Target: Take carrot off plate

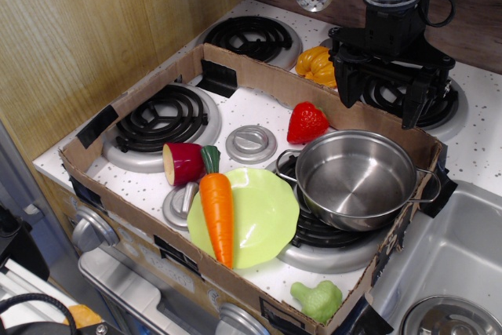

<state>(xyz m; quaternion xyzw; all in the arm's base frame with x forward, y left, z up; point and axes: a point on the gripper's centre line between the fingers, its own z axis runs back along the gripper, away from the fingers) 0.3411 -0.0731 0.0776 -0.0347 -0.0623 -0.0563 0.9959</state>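
The bright orange carrot (218,211) with a green stem top lies lengthwise on the left part of the lime-green plate (267,213), stem toward the back and tip toward the front rim. The plate rests on the toy stove top inside a low cardboard wall. My black gripper (384,96) hangs above the back right burner, well behind and to the right of the plate. Its two fingers point down and stand wide apart with nothing between them.
A steel pot (354,178) sits right of the plate, touching its edge. A red halved vegetable (183,163) lies by the carrot's stem. A strawberry (307,122), a yellow-orange ribbed toy (316,64) and a green toy (318,300) lie around. The cardboard wall (141,217) rings the front part of the stove.
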